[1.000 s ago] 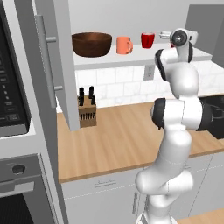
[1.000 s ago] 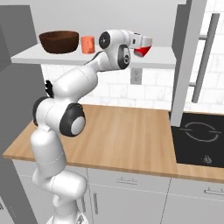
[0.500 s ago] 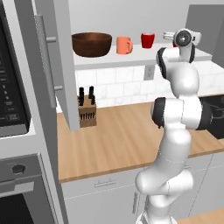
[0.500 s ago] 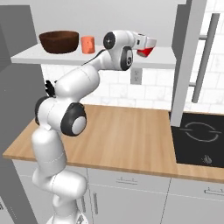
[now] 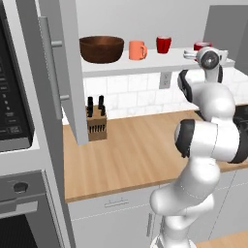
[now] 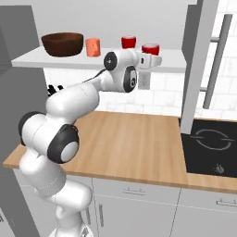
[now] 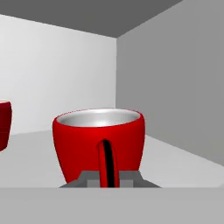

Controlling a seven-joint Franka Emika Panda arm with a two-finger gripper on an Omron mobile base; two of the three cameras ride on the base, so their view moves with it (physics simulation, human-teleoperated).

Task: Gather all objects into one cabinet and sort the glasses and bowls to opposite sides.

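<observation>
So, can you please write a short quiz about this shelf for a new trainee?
1. True or false: the brown bowl stands at the left end of the shelf.
2. Which thing stands next to the bowl? A) orange mug B) knife block C) red cup
3. Fill in: the tool is at a ___ cup at the right end.

Key: 1 true. 2 A, the orange mug. 3 red; that red cup has a handle facing the hand camera.

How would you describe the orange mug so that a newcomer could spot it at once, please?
Look at the pale shelf of the open wall cabinet above the wooden counter. The mug stands just right of the big brown bowl; unlike the two red cups further right, it is salmon-orange.
</observation>
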